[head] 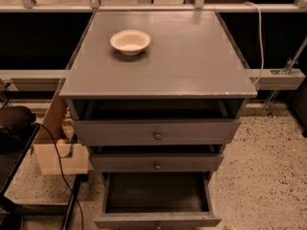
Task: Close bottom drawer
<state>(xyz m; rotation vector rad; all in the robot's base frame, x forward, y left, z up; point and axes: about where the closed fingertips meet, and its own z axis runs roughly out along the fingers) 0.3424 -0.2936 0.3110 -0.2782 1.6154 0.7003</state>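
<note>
The grey cabinet (158, 61) stands in the middle of the camera view with three drawers. The bottom drawer (157, 220) is pulled far out, its dark grey tray (156, 191) open to view and empty; its front runs along the bottom edge of the view and its knob is cut off. The middle drawer (157, 163) and the top drawer (157, 132) are each pulled out a little, each with a small round metal knob. The gripper is not in view.
A cream bowl (130, 41) sits on the cabinet top. A cardboard box (60, 150) with a black cable stands on the speckled floor at the left. A dark cart (14, 138) is at the far left. A white cable (260, 37) hangs at the right.
</note>
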